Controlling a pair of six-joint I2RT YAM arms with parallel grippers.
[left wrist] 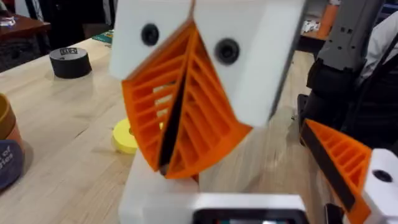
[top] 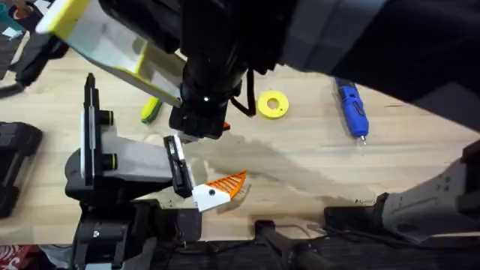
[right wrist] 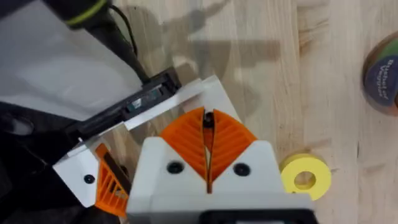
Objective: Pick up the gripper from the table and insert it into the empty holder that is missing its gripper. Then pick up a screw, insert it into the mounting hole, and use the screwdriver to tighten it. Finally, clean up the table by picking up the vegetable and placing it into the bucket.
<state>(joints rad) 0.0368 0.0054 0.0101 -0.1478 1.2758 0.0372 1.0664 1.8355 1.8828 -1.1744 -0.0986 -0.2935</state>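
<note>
My left gripper (top: 196,174) lies low over the table and is open. One of its fingers carries an orange ribbed pad (top: 229,184); the other is the white holder (right wrist: 180,102), its orange pad mostly hidden behind my right gripper, seen too in the left wrist view (left wrist: 155,193). My right gripper (right wrist: 207,134) reaches across the table, points down at the holder's end and is shut, pad against pad. A small dark spot sits at its tips; I cannot tell what it is. The screw is out of view. The vegetable (top: 150,109) lies left of the right gripper, the blue screwdriver (top: 351,109) far right. The bucket (right wrist: 382,74) stands beyond.
A yellow round spool (top: 272,104) lies just right of the right gripper. A black tape roll (left wrist: 70,62) sits on the wood farther back. The right arm's dark bulk covers the top of the overhead view. Bare wood lies between the spool and the screwdriver.
</note>
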